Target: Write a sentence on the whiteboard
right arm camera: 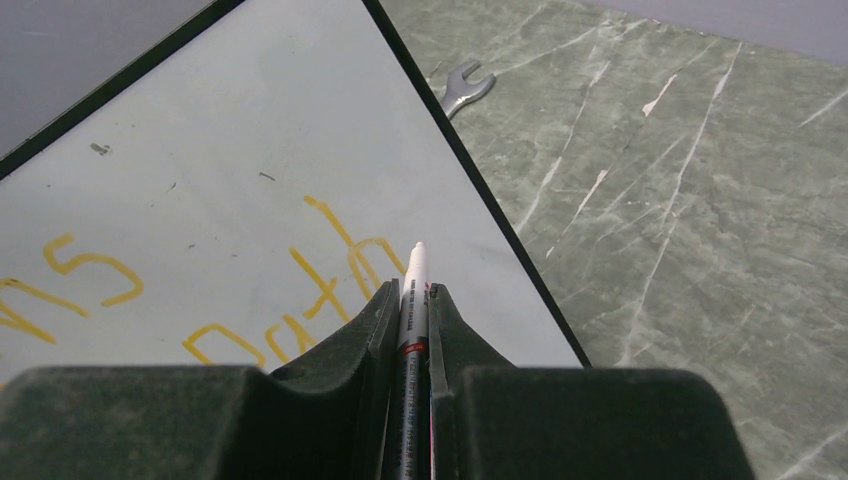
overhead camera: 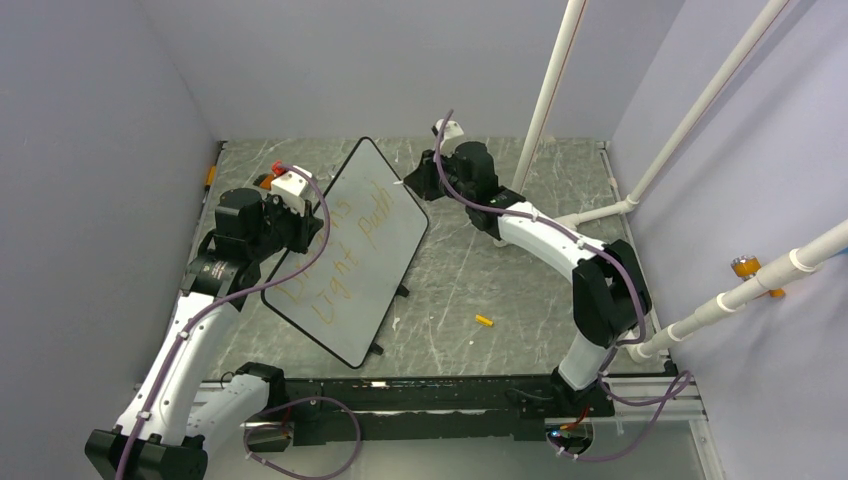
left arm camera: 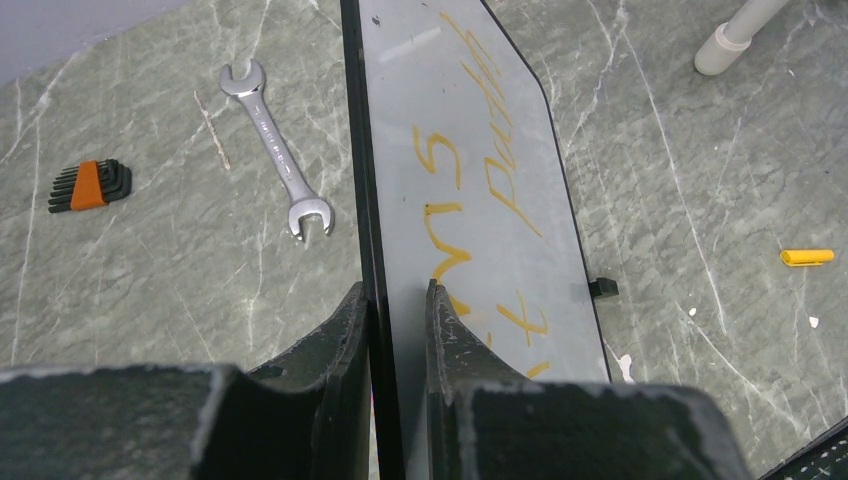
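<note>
Left gripper [left arm camera: 397, 292] clamped on the board [left arm camera: 470, 90] edge, one finger on each face; board stands tilted over the table [overhead camera: 480, 270], left of centre. Right gripper [right arm camera: 410, 292] pinches a marker [right arm camera: 414, 268], tip at the end of the orange sentence [left arm camera: 440, 160].
</note>
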